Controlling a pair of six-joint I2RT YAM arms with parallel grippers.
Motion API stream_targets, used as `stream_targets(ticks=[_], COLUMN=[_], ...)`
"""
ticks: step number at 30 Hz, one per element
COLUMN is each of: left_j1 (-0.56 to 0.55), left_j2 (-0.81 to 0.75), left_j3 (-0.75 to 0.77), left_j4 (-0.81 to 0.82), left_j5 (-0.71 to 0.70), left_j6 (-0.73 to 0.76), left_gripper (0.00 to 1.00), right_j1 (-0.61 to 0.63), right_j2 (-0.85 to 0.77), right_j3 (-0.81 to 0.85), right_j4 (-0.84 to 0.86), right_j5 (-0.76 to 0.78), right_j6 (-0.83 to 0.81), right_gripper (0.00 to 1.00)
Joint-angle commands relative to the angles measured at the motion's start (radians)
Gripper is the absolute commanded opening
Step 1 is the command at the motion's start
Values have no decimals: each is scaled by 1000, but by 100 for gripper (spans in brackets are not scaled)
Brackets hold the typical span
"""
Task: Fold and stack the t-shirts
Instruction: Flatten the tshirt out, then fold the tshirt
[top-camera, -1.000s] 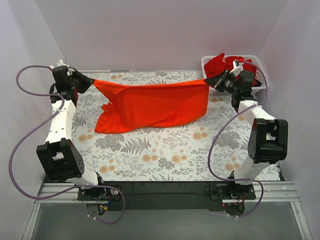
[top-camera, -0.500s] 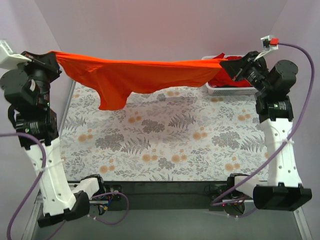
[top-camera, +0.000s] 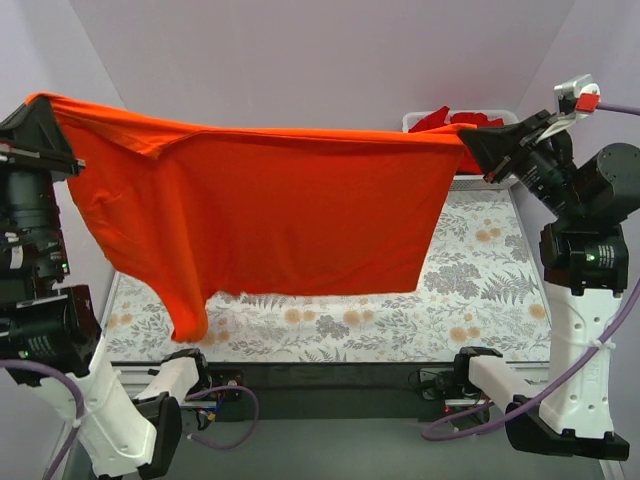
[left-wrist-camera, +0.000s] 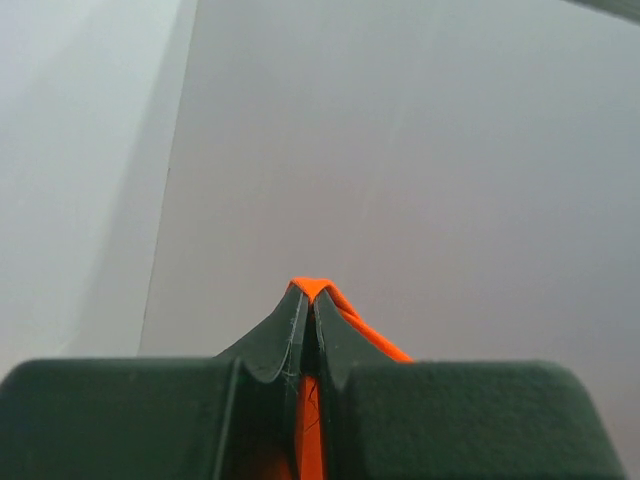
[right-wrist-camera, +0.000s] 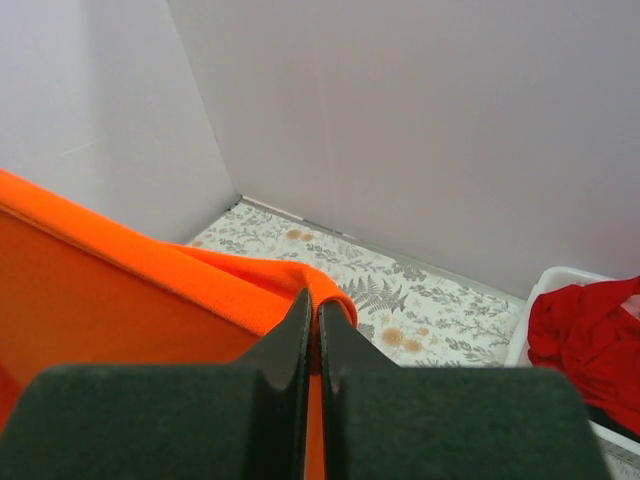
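Both arms are reared up tall off their bases, wrists high and roughly level, one near each side wall.

The left gripper (top-camera: 40, 112) is clenched on one upper corner of the orange-red shirt (top-camera: 290, 215). The right gripper (top-camera: 472, 147) is clenched on the opposite upper corner. The shirt hangs spread between the two sets of jaws, its top edge drawn almost straight from jaw to jaw. Below the left jaws a sleeve droops lower than the hem.

The left wrist view shows the fingers (left-wrist-camera: 285, 335) pressed together, a nub of orange cloth poking out past the tips, and bare wall beyond. In the right wrist view the fingers (right-wrist-camera: 290, 335) are pinched shut, with cloth folded over the tips and falling away to the left of the jaws. Past them lie the flowered table (right-wrist-camera: 400, 320) and, to the right, the white basket (right-wrist-camera: 545, 285) with deeper red shirts (right-wrist-camera: 590, 335).

From above, the sheet hides most of the table (top-camera: 490, 260), and the basket only peeks over the top edge behind the right jaws. A strip of table shows under the right jaws. I cannot judge the gap between hem and table.
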Motion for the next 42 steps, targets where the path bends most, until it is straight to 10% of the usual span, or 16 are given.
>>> stream_targets(ticks=[1,13,26,42], left_j1=[7,-23,-101,-164], left_j2=[118,455,853,914], left_j3=[-155,-752,-619,-501], left_j4=[36,409,514,489], left_j5=[68,304,315,248], left_j6=[46,-53,-82,-153], left_gripper=[0,0,0,0], right_j1=[-10,78,81,64], right_j2=[83,477,859,1022], right_j3=[-13,-352,-276,-87], right_j4=[-38,199,416,410], right_j5=[18,122,190,243], right_j6=[-29,-48,-100,-149], right_gripper=[1,1,1,1])
